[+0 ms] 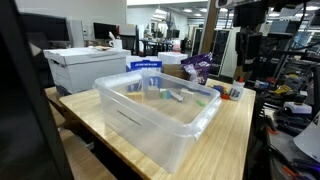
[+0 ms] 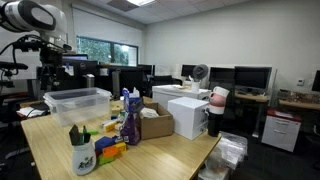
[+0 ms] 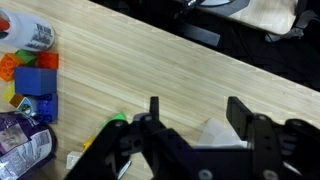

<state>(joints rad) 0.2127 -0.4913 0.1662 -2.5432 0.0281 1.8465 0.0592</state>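
In the wrist view my gripper (image 3: 197, 110) hangs above the wooden table (image 3: 150, 60) with its two black fingers (image 3: 240, 112) wide apart and nothing between the tips. A pale translucent corner (image 3: 212, 132) shows low between the jaws, near the palm. A green piece (image 3: 118, 118) lies just left of the fingers. Further left are blue blocks (image 3: 38, 82), orange blocks (image 3: 10, 65), a labelled white cup (image 3: 28, 35) and a purple bag (image 3: 20, 140). In an exterior view the arm (image 2: 35, 18) stands high behind the clear bin (image 2: 78, 103).
A clear plastic bin (image 1: 160, 105) with small items behind it takes up the middle of the table. Behind it are a white box (image 1: 80, 65), a blue carton (image 1: 146, 65) and a purple bag (image 1: 196, 68). A cardboard box (image 2: 158, 122) stands at the table's end.
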